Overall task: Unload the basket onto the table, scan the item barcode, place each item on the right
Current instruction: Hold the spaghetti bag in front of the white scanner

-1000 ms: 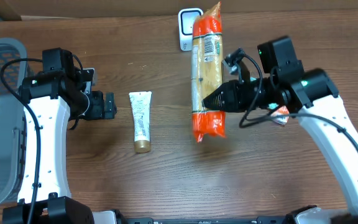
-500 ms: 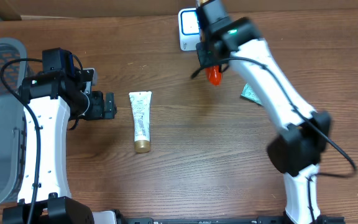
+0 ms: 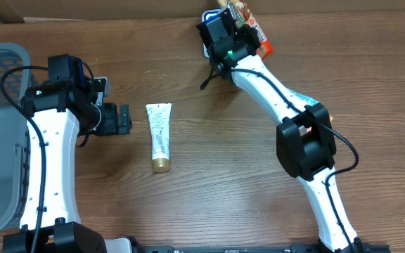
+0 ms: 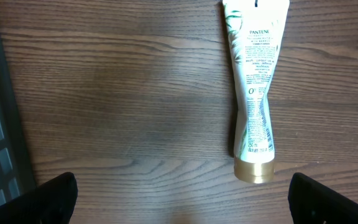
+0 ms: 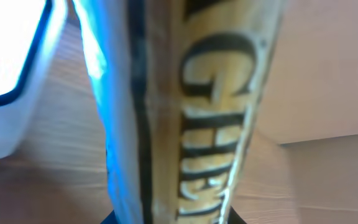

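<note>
Orange-and-yellow plastic pasta packet (image 5: 191,112) is clamped in the right gripper (image 3: 232,28), just above the white, blue-rimmed scanner (image 5: 5,68). I'd judge this the scanning step; next, turn the barcode toward the scanner window. The brown wooden table (image 3: 259,176) ends just beyond, so there is little room. The left gripper (image 3: 125,119) gapes empty beside a white gold-capped tube (image 3: 159,137).

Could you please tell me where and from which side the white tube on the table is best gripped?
The tube's middle, from straight above: it lies flat on the table, long and narrow, so a pinch across its width should fit. Its gold cap end offers less to hold.
</note>
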{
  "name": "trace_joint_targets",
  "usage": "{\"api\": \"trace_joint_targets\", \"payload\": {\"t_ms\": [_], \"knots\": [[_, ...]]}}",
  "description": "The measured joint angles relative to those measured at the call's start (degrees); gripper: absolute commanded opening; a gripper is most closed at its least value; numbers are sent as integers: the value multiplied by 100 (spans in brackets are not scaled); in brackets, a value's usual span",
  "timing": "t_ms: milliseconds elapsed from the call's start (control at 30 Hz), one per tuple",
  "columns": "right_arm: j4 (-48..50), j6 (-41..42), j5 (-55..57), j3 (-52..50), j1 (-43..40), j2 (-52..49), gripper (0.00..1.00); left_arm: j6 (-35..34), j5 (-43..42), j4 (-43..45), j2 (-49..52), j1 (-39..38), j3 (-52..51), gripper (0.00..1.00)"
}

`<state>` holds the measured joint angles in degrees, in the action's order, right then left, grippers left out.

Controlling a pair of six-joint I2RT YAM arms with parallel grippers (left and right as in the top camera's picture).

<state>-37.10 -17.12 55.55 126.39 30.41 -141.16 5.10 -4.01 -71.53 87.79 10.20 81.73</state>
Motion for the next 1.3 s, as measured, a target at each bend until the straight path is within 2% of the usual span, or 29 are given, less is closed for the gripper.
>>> {"api": "trace_joint_targets", "payload": {"t_ms": [200,667,1300], "knots": [[52,-503,321,0,0,-133,4,0,0,0,0,0,0,100],[105,-981,564,0,0,-452,4,0,0,0,0,0,0,99],[273,-1123,1021,0,0,-688,4,0,0,0,0,0,0,99]]}}
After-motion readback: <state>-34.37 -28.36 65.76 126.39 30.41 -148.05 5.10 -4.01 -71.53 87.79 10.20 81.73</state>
